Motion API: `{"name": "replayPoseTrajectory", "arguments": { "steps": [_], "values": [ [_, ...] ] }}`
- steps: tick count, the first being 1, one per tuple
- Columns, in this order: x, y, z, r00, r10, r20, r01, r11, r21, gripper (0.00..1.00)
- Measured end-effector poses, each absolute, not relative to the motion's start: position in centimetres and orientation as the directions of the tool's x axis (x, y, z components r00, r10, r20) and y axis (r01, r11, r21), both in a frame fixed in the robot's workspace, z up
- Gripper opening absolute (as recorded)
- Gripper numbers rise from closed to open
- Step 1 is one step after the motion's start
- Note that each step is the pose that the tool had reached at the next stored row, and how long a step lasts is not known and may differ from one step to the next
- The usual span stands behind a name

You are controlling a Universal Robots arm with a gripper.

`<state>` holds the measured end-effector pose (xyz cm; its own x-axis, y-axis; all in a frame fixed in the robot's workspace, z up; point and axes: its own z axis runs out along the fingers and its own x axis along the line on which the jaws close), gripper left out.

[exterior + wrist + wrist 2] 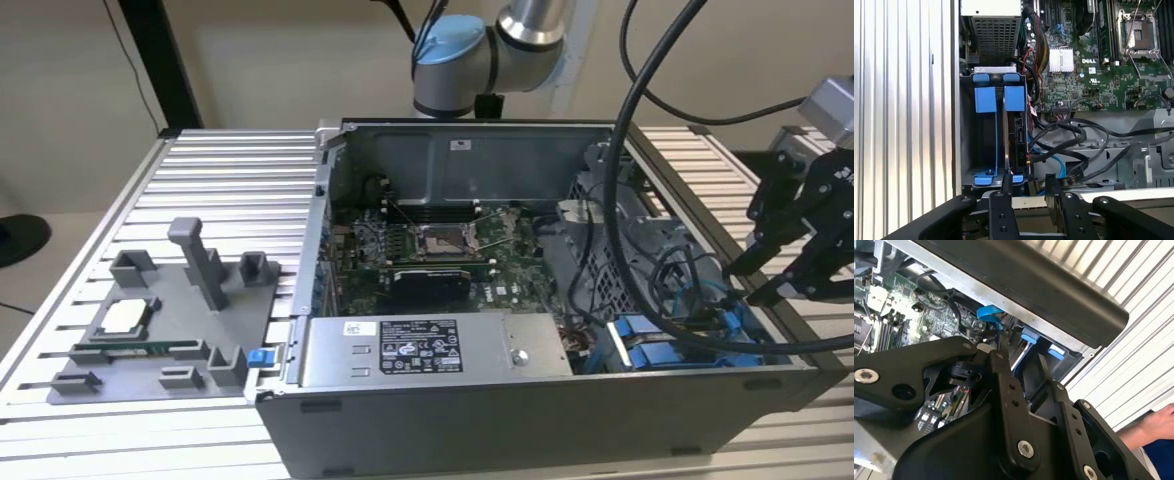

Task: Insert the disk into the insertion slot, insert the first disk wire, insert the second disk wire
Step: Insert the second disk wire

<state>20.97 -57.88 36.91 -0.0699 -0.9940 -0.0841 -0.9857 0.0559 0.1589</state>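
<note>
Ribbed aluminium table (227,150) carries an open computer case (534,420), and I take every position below from the insertion slot (979,145) in one corner of that case.

**State of the work**
- The slot is a pair of bays side by side under blue tabs (985,98).
- One bay looks vacant. The disk (1016,135) appears to stand edge-on in the other. I cannot tell whether it is pushed fully home.
- The gripper (1029,181) hovers just above one end of the slot. Its fingers are spread with a clear gap and nothing is between them.

**Step in hand (my judgement): the first disk wire**
- Take the plug by its body, not by the cable.
- Hold it square to the disk's connector edge.
- Press straight along the disk's length, because a tilted plug is likely to jam.
- Lift the wire clear of its neighbours before carrying it across.

**Obstructions and surroundings**
- Black cables (1069,137) loop just beside the slot, with a light-blue cable (1056,161) under them. Which of these are the disk wires I cannot tell. They crowd the disk's side and could catch a finger.
- The power-supply box (427,350) sits near the slot's other end.
- The motherboard (441,250) lies beyond the cables.
- A person's hand (1156,422) is outside the case, past the wall nearest the slot and close to the arm's working space.
- A grey fixture (174,330) sits well apart from the slot, across the case.
</note>
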Motion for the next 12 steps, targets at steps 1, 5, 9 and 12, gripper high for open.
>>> {"name": "replayPoseTrajectory", "arguments": {
  "steps": [1,5,9,12],
  "values": [
    [20.97,-57.88,36.91,-0.070,-0.994,-0.084,-0.986,0.056,0.159,1.00],
    [20.97,-57.88,36.91,-0.070,-0.994,-0.084,-0.986,0.056,0.159,1.00],
    [20.97,-57.88,36.91,-0.070,-0.994,-0.084,-0.986,0.056,0.159,1.00],
    [20.97,-57.88,36.91,-0.069,-0.994,-0.084,-0.986,0.055,0.159,1.00]
  ]
}}
